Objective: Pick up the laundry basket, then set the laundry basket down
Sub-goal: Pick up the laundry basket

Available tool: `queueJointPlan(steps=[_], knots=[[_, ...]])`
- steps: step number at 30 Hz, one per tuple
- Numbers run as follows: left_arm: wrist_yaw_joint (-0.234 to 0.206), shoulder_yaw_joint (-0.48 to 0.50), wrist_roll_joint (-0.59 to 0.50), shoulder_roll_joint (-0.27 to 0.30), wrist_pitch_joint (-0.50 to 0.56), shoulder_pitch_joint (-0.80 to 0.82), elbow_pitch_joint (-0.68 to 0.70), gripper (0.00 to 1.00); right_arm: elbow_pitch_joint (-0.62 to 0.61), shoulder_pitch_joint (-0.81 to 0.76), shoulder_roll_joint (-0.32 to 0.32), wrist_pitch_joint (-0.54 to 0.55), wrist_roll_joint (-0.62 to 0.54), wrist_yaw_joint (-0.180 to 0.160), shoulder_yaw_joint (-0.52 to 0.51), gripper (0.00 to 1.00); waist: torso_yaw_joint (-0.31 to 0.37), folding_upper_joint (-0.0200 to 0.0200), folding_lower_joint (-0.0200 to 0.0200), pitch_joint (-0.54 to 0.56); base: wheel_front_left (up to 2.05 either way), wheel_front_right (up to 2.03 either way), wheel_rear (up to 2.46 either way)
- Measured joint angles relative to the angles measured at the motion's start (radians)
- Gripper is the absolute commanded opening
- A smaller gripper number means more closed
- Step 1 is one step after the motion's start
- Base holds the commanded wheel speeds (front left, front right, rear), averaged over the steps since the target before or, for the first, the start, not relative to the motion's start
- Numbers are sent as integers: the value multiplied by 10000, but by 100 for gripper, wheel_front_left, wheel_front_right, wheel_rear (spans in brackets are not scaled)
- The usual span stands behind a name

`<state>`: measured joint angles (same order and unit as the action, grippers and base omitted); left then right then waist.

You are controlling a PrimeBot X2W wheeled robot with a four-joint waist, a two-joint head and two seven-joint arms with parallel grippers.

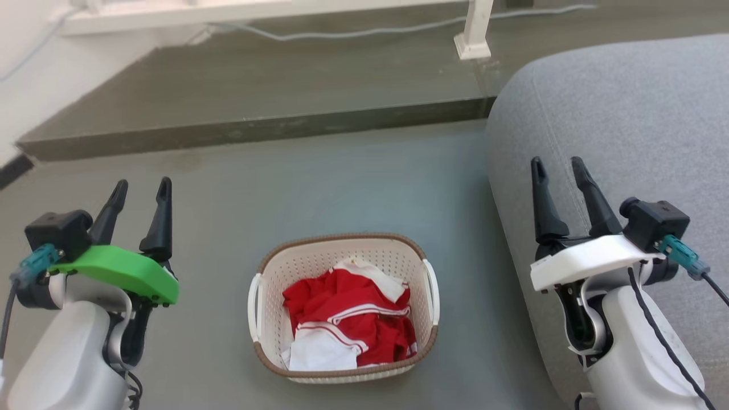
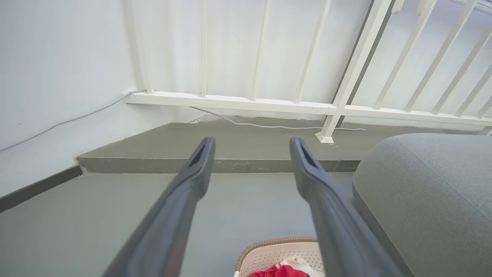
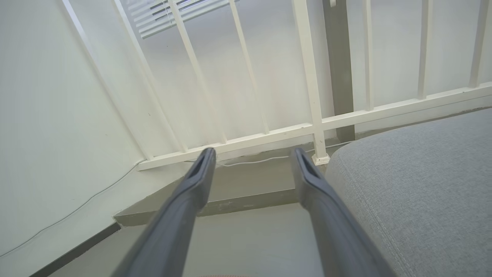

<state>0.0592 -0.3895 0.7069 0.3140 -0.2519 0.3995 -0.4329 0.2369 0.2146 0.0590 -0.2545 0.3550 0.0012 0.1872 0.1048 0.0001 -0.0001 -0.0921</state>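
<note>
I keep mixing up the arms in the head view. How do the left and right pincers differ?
The left pincer carries a green cover plate; the right pincer a white one. The left hangs over grey floor, the right at the grey sofa edge. Both are open, empty, apart from the laundry basket.

The left gripper (image 2: 251, 143) is holding its two dark fingers well apart, one finger crossing in front of the laundry basket (image 2: 282, 254). Red and white clothes (image 2: 278, 272) are lying inside the basket. A grey sofa (image 2: 430, 200) is sitting just beside the basket. Beyond the basket, a raised grey step (image 2: 246, 148) is carrying a white railing (image 2: 269, 104) and a pale cable (image 2: 276, 126).
</note>
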Motion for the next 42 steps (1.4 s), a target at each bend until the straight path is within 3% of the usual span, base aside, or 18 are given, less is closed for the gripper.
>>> queueJointPlan(steps=[15,42], knots=[[-201,859,-1093,-487,0,-1537,1563,100,-316,-415,-21,0,-408,167,-192,100,-77,0,0,183,0,0,0],[-61,1674,-2002,-1053,0,-2714,2504,100,-368,-622,-65,0,-569,426,-334,100,-13,0,0,-14,0,0,0]])
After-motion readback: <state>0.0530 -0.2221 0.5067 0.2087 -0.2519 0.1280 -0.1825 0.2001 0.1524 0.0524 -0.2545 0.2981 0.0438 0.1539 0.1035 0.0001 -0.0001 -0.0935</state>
